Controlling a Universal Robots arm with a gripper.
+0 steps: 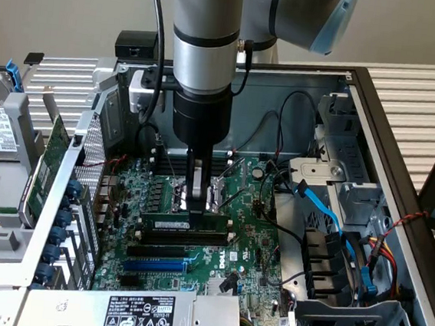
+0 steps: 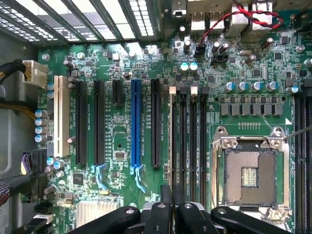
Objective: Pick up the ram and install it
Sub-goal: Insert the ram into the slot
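The pincer (image 1: 195,213) is clamped on the top edge of the ram (image 1: 184,228), which stands on edge beside the CPU socket (image 2: 248,175), its long axis running across the exterior view with the labelled face showing, while the wrist view gives it edge-on, parallel to the black memory slots (image 2: 192,141).

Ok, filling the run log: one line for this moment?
gripper | shut on ram | ram upright on motherboard, among memory slots
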